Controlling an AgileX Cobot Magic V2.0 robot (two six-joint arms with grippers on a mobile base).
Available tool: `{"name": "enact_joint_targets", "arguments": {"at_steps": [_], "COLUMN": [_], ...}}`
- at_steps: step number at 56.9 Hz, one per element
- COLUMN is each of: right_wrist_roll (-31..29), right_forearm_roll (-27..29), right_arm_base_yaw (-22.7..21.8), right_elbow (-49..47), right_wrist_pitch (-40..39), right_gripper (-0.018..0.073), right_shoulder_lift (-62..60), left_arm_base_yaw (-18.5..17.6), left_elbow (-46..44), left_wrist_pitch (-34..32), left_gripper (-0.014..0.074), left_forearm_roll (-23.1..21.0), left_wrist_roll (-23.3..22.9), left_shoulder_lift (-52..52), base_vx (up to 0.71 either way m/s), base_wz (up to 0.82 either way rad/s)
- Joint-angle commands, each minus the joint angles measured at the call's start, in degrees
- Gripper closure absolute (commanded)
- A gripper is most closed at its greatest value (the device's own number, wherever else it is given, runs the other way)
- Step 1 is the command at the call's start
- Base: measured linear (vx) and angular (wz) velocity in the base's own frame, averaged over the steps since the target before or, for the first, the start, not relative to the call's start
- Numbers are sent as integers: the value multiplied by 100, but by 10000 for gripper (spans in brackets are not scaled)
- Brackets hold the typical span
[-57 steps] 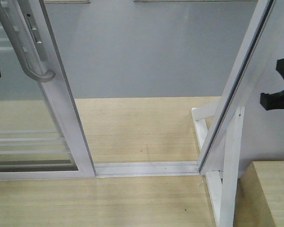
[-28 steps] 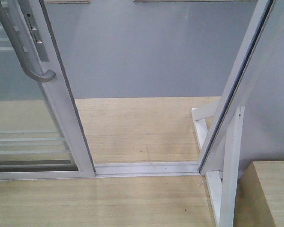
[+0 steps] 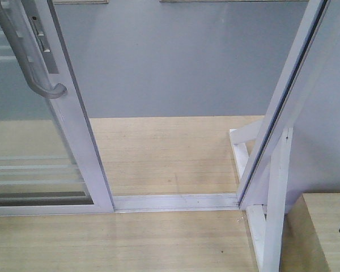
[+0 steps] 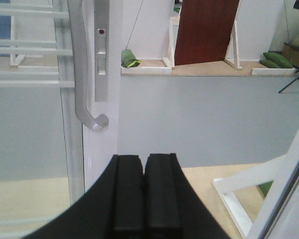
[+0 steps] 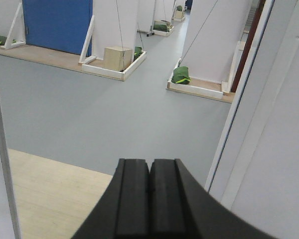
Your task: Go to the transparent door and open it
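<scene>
The door [image 3: 73, 130] stands slid aside at the left, its handle [image 4: 84, 74] untouched. Both the left gripper [image 4: 143, 196] and right gripper [image 5: 149, 199] have jaws clenched, empty.

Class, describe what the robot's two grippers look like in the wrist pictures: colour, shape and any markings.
Both the left gripper and right gripper are matte black. Each has two flat, rectangular fingers rising from a base that flares outward below. No cables, labels or markings show.
</scene>
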Motion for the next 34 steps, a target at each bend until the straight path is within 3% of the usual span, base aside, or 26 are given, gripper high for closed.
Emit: {"name": "enact_joint_targets", "arguments": {"at_steps": [1,13,34], "right_wrist_roll": [24,24,24], "right_forearm_roll": [-29,-29,-29], "right_arm_base_yaw": [9,9,9], "right_elbow": [-163,-163,-163], "right_wrist_pitch": [-257,-220,-220], "right_gripper": [561,561,561], "right_shoulder_lift": [45,45,45], "left_arm_base_yaw": [-24,-24,-24], "left_elbow": [-137,-137,-137], "left_wrist_pitch": [-112,258,266], "left_gripper": [600,600,600], "left_forearm_roll": [-132,-132,-101], "left_wrist_roll": [8,8,16], "left_shoulder_lift": [56,56,-52], "base_vx": [0,0,0], "base_wz": [0,0,0]}}
